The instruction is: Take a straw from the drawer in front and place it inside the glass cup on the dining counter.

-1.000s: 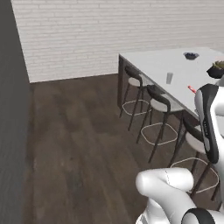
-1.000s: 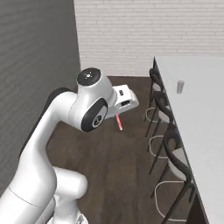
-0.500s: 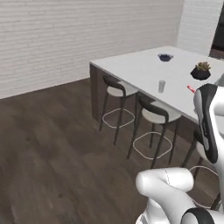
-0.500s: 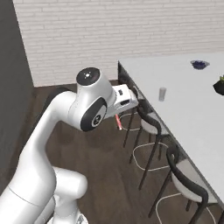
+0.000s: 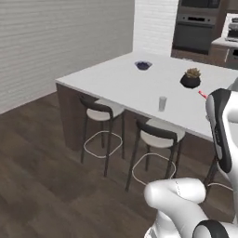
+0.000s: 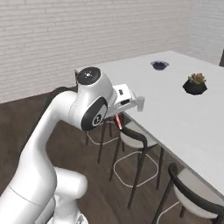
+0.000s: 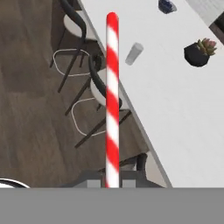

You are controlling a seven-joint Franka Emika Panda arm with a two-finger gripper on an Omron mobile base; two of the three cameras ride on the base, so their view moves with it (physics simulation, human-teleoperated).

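Straw (image 7: 112, 96), striped red and white, rises straight up the middle of the hand view from the end effector (image 7: 112, 183), whose fingers pinch its lower end. A short red tip of it also shows beside the arm in the left base view (image 5: 202, 95) and below the hand in the right base view (image 6: 118, 120). The cup (image 5: 162, 103) stands on the white surface (image 5: 121, 83) near its near edge, above the stools (image 5: 100, 114), and apart from the straw. Farther along sit a dark plant pot (image 5: 190, 80) and a blue bowl (image 5: 142, 65). Since half a second ago the whole picture has shifted: the cameras have swung, so the surface now lies closer and more central, and ovens (image 5: 197, 28) have come into sight at the far right.
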